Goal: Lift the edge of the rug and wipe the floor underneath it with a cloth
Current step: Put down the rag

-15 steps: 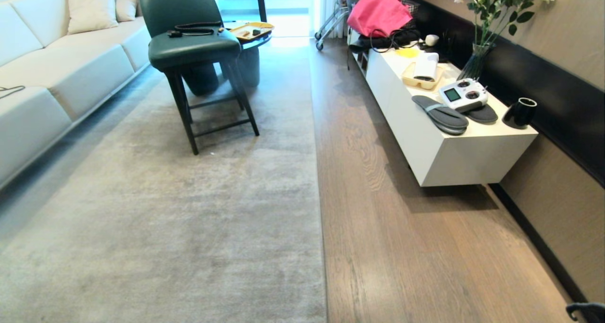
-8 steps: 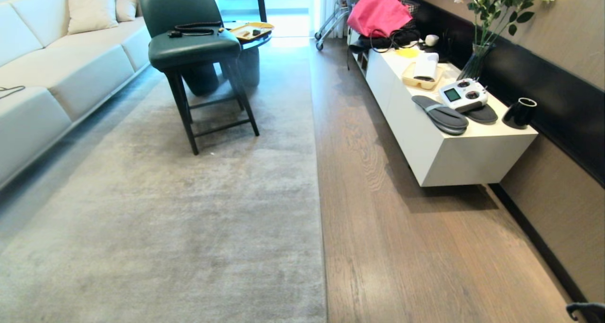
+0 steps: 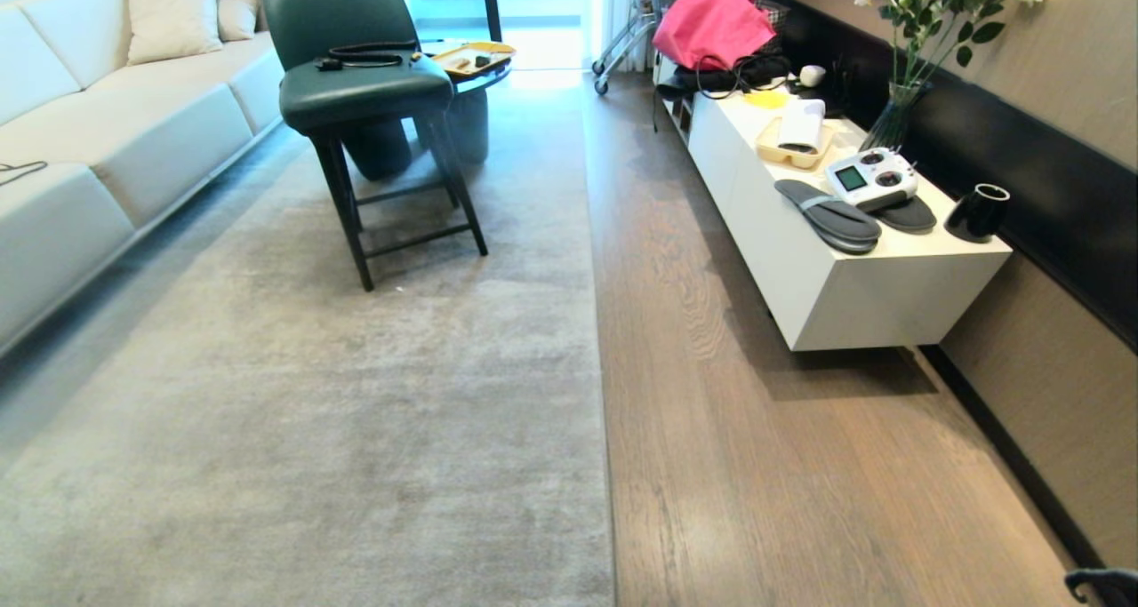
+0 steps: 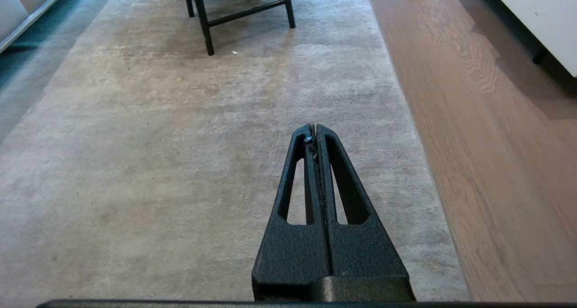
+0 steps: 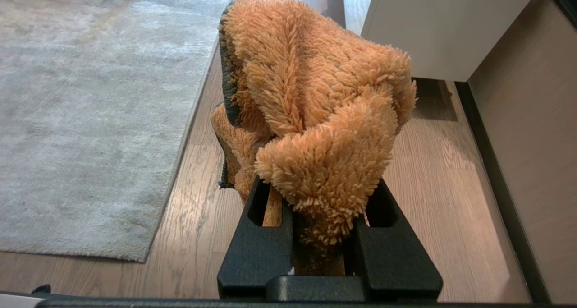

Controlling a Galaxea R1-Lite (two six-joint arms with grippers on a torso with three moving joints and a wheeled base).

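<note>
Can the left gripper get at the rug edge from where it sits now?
Probably yes: the left gripper, shut and empty, hangs over the rug with nothing between it and the rug edge, which lies flat.

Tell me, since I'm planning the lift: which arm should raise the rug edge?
Probably left. The left gripper is shut and empty above the rug, while the right gripper is full with the cloth. The rug edge lies flat on the floor.

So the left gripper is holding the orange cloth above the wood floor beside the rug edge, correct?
Not quite: the right gripper holds the orange cloth, as the right wrist view shows. It does hang above the wood floor beside the rug edge.
</note>
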